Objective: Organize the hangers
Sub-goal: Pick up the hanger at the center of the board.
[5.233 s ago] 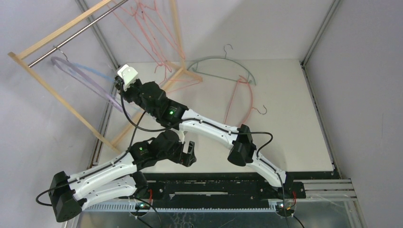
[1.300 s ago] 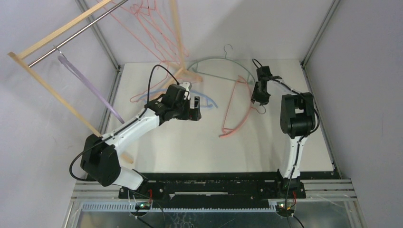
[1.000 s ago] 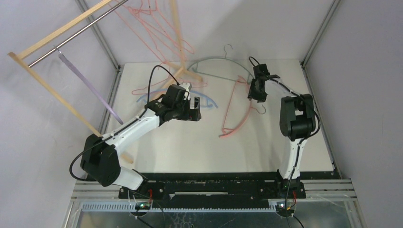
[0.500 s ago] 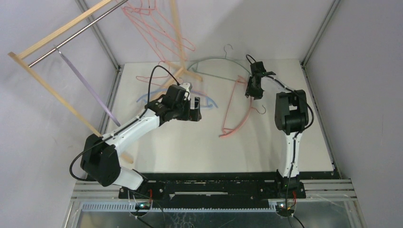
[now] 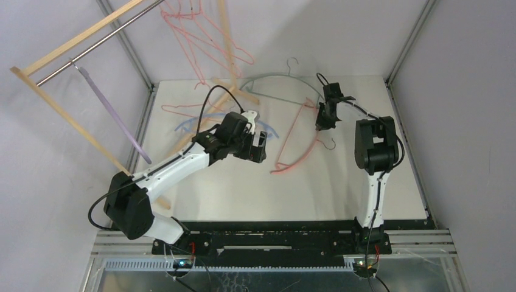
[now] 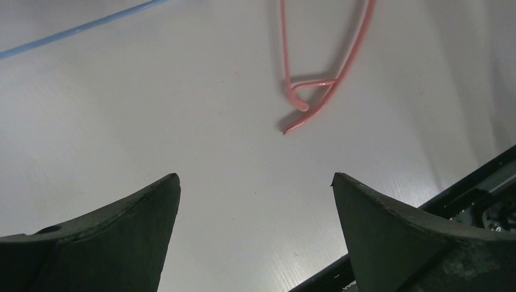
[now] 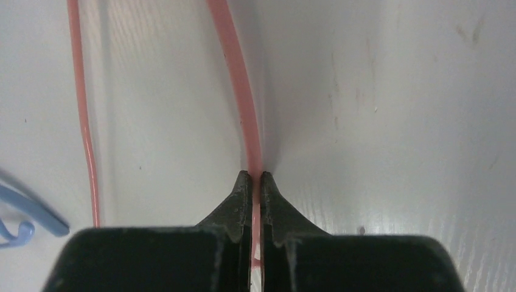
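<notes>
Since a moment earlier, the left hand (image 5: 258,146) has been carried towards the far side of the white worktop (image 5: 341,182), and the right hand (image 5: 321,118) has been closed. At the far left, a light wooden rack frame with a metal rod (image 5: 85,34) is tilted against the wall. One thick lilac plastic hanger (image 5: 112,115) is hung from the rod by its hook, and thin pink-red wire triangular hangers (image 5: 204,36) are hung further along. These may be judged already sorted. The left hand (image 6: 255,176) is seen spread wide with nothing between its fingers. It is poised above the lower tip of a curved pink plastic hanger (image 6: 322,85), probably so that this end can be steadied or taken. A blue plastic hanger (image 6: 79,27) is left flat beside it. Behind, a grey-green curved hanger (image 5: 280,75) is lying at the worktop's far edge. The pink hanger (image 5: 289,136) is lying on the worktop between the two hands. At the right, the right hand (image 7: 255,176) is clenched on its thick arm (image 7: 240,91), the rod pinched between the fingertips, apparently so that it can be lifted towards the rack.
</notes>
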Robot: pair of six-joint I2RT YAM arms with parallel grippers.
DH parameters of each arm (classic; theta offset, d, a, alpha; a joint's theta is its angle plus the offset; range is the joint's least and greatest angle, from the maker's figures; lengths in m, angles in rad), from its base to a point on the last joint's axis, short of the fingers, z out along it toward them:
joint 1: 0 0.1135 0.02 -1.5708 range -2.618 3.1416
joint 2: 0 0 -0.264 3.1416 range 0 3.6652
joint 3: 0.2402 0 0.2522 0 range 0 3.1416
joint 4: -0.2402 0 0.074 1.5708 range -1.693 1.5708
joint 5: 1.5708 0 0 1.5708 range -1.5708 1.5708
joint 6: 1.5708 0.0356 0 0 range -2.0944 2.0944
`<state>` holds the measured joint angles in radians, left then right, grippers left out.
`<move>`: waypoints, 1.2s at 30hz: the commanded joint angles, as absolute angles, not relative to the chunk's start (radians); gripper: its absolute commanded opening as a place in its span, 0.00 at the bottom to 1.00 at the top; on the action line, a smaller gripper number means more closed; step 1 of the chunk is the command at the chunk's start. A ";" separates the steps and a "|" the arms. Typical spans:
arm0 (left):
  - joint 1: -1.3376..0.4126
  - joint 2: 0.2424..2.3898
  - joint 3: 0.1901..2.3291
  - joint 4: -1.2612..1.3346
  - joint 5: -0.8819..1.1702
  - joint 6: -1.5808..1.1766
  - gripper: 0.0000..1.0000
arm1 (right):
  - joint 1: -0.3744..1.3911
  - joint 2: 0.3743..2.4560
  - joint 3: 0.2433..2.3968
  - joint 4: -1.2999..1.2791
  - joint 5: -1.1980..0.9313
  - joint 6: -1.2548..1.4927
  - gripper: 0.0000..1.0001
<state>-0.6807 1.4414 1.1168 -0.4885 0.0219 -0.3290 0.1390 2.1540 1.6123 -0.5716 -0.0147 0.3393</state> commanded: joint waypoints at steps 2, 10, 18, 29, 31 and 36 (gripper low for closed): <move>-0.732 1.425 1.206 -0.478 0.000 -0.234 1.00 | 0.160 2.017 1.503 -0.564 -0.084 0.351 0.00; -0.821 1.558 1.335 -0.475 -0.023 -0.131 1.00 | 0.238 1.852 1.477 -0.635 -0.109 0.355 0.00; -0.947 1.652 1.383 -0.472 -0.102 -0.076 1.00 | 0.269 1.819 1.597 -0.718 -0.114 0.364 0.00; -0.979 1.610 1.313 -0.482 -0.177 -0.081 1.00 | 0.291 1.872 1.804 -0.832 -0.135 0.362 0.00; -0.989 1.609 1.302 -0.484 -0.188 -0.079 1.00 | 0.291 1.873 1.818 -0.840 -0.145 0.363 0.00; -1.003 1.618 1.273 -0.499 -0.231 -0.065 1.00 | 0.286 1.866 1.850 -0.873 -0.162 0.361 0.00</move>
<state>-0.9901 1.6588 1.3025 -0.4942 -0.1818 -0.0914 0.2852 1.8740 1.7908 -0.8425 -0.1249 0.3470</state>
